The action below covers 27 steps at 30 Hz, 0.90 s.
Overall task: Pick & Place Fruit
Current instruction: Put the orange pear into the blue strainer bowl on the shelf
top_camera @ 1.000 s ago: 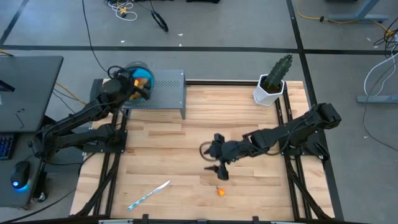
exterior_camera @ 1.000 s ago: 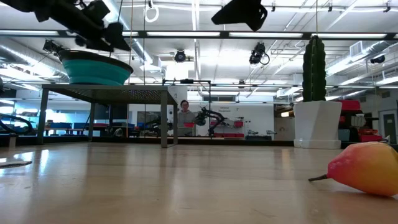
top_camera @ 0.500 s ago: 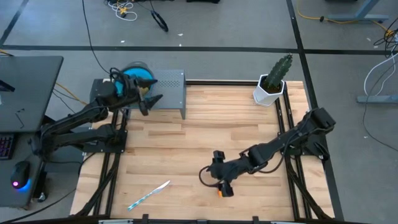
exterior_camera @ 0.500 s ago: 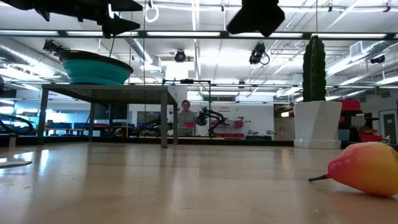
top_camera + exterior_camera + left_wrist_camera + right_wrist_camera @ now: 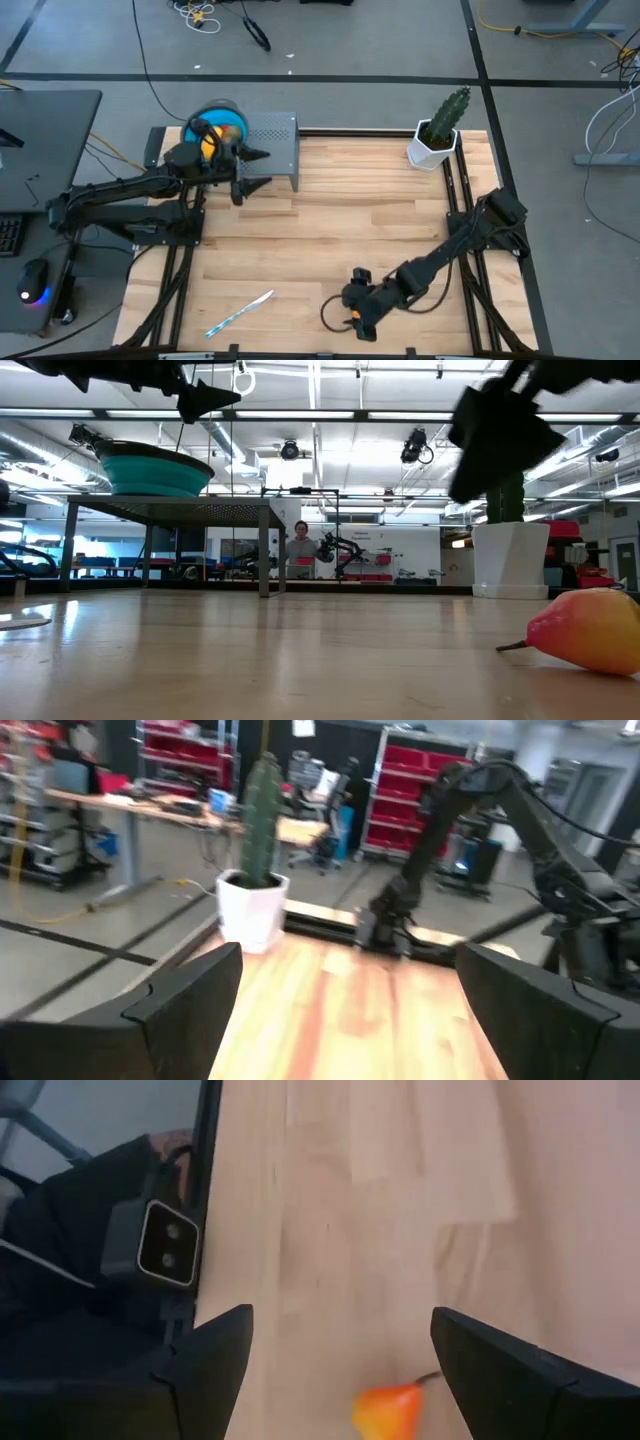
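Note:
One yellow-and-red pear-shaped toy fruit lies on its side on the wood near the table's near edge, also seen as a small orange spot in the high view and in the right wrist view. My right gripper hovers open just above it, one finger to each side, touching nothing. My left gripper is open and empty over the near edge of the grey platform. The blue bowl stands on that platform; something orange shows inside it.
A green cactus in a white pot stands at the far right corner. A white-and-blue knife-like stick lies near the near left edge. A small camera box sits just off the near edge. Bare wood lies between the platform and the fruit.
My right gripper has swung from mid-table toward the near edge and come down over the pear-shaped fruit. My left gripper has drawn back from above the bowl toward the table's right and near side, ending over the platform's near edge. The fruit has stayed put.

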Tool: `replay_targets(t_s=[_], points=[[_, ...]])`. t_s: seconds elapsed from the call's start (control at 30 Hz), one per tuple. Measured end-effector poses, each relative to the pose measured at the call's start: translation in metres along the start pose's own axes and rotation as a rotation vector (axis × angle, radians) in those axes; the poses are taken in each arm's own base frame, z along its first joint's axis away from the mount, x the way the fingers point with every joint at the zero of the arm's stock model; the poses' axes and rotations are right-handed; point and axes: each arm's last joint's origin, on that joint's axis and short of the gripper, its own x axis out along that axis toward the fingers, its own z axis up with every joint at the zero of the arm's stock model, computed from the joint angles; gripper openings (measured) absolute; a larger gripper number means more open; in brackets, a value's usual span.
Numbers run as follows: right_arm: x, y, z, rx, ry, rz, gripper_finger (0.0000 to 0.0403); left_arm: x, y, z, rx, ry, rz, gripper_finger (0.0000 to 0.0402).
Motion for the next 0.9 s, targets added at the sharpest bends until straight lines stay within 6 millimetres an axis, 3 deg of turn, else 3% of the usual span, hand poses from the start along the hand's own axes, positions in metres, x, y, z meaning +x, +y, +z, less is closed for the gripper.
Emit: replay_targets(t_s=[0.3, 0.9], points=[[0.017, 0.018, -0.028, 0.059, -0.020, -0.089, 0.0316, 0.007, -0.027, -0.009, -0.032, 0.051, -0.091, 0.0377], [0.027, 0.014, -0.058, 0.111, 0.053, -0.295, 0.0315, 0.012, -0.075, -0.031, -0.045, 0.138, -0.121, 0.0377]])
